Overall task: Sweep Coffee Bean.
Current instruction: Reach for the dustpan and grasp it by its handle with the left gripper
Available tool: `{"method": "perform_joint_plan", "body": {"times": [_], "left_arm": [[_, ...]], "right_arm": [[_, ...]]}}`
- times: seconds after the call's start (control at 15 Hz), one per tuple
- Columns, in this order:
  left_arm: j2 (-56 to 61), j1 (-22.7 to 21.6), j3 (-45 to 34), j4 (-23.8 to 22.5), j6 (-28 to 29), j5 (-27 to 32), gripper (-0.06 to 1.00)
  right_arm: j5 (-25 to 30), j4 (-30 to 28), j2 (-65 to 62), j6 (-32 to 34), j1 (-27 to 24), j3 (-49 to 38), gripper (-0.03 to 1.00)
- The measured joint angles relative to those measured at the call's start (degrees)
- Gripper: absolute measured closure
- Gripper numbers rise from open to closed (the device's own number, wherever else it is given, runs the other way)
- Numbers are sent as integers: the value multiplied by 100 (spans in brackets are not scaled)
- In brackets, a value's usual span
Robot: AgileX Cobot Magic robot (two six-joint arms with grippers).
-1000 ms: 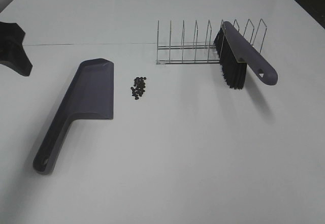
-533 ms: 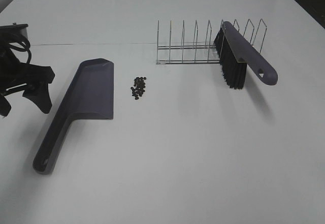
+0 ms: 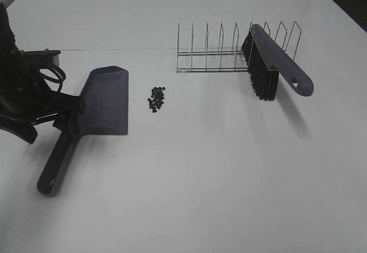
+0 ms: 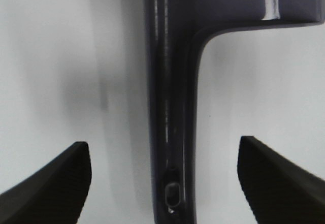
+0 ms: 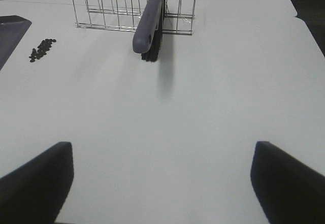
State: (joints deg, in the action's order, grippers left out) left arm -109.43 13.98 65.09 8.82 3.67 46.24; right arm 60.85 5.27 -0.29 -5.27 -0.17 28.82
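Observation:
Several tiny dark coffee beans (image 3: 156,99) lie in a small heap on the white table, just right of the purple dustpan (image 3: 103,101). My left gripper (image 3: 49,121) hangs open over the dustpan's handle (image 4: 167,107), one finger on each side and neither touching it. A purple brush (image 3: 275,63) with black bristles leans in the wire rack (image 3: 212,52) at the back right. The right wrist view shows my right gripper (image 5: 162,183) open and empty, well short of the brush (image 5: 150,23), with the beans (image 5: 42,49) far off to one side. The right arm is out of the high view.
The white table (image 3: 218,172) carries only the rack, the brush, the dustpan and the beans. A seam line (image 3: 114,49) crosses the table behind the dustpan. A dark area lies beyond the table's far right edge (image 3: 344,6).
My left arm has come in from the table's left edge and now stands over the dustpan handle, still open. The beans, the brush and the dustpan have not moved.

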Motion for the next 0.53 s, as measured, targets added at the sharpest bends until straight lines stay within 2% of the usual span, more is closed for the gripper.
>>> {"method": "perform_joint_plan", "body": {"times": [0.4,0.53], "left_arm": [[-418,86,0,-143,201,-80,20],[-527,86,0,-149,218,-269,20]], "right_arm": [[0,-6,0,0,0,0,13],[0,-6,0,0,0,0,13]]}}
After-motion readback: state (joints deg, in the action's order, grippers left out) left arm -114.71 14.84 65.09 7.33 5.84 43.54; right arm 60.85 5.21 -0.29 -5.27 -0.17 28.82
